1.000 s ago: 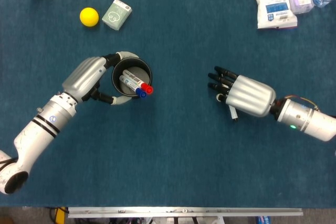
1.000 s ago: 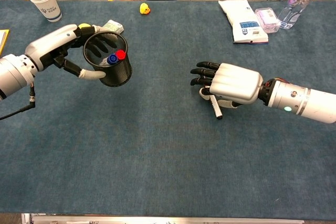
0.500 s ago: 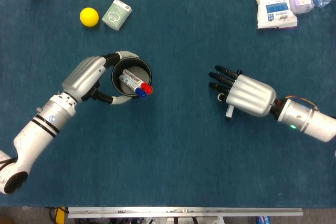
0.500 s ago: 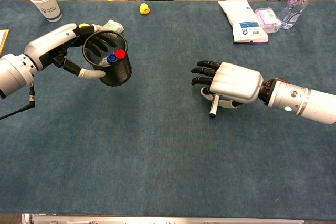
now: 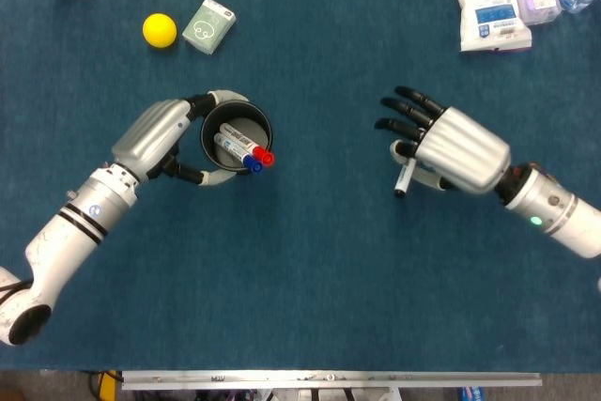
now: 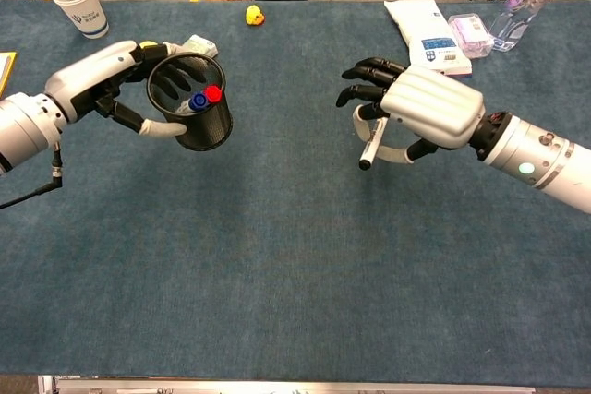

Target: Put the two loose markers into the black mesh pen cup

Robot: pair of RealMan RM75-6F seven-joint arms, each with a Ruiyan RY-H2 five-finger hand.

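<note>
Head view: our left hand [image 5: 158, 138] grips the black mesh pen cup [image 5: 235, 134], our right hand [image 5: 449, 146] holds a marker [image 5: 403, 176].
Inside the cup we see a red-capped marker [image 5: 250, 147] and a blue-capped marker [image 5: 238, 157]; the cup sits left of centre on the blue worktop [image 5: 310, 279].
Chest view: our left hand [image 6: 106, 80] wraps the tilted cup [image 6: 192, 103]; our right hand [image 6: 420, 108] pinches the white marker [image 6: 372, 143] under its palm, fingers spread, well apart from the cup.

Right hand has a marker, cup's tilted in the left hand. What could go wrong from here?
1. The marker hangs low from the right hand, apparently held only near its top; it may slip in transit.
2. The black mesh pen cup is tilted in the left hand, with red and blue markers at its rim; a bump might knock them out.
</note>
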